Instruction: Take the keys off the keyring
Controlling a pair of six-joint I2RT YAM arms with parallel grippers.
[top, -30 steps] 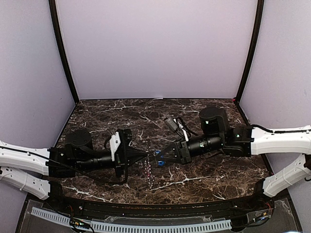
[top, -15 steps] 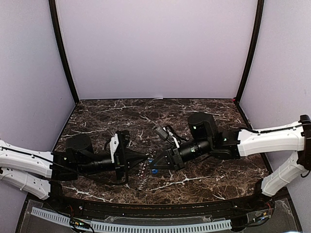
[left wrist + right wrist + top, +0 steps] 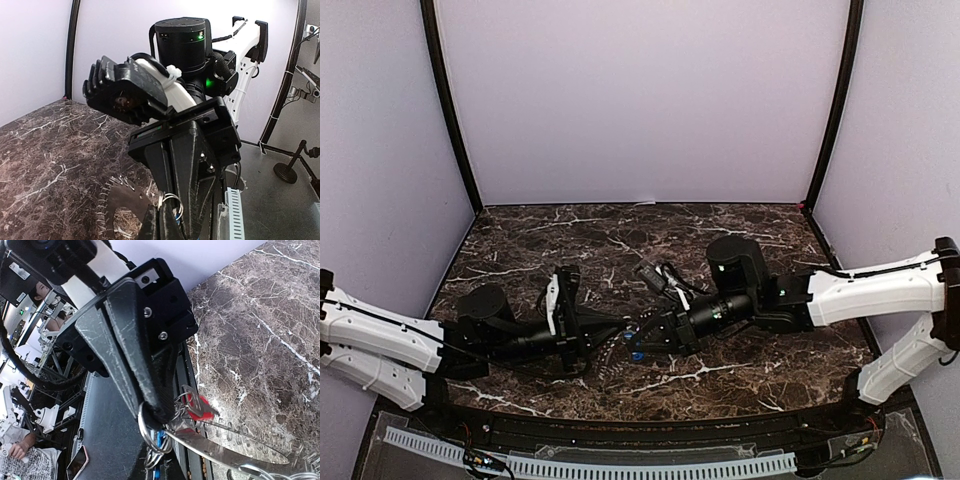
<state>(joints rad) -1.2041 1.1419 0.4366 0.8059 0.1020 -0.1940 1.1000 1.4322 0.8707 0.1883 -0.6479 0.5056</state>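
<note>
Meanwhile the right claw [image 3: 642,337] has slid left, meeting the left claw [image 3: 620,331], both clamped.

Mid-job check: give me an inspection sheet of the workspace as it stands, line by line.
Surface: dark marble tabletop with white veins.
Job's things: keyring at the left gripper's tip. The red key and split rings are bunched there too. The blue key is by the right fingertips; whether it is gripped is unclear.
Clutter: nothing seen.
Grippers: left gripper is shut on the keyring. The right gripper is shut, almost tip to tip with it.
Cables: black cables loop at the right wrist, away from the fingertips.
Surroundings: lilac walls and a white slotted strip along the near edge.
</note>
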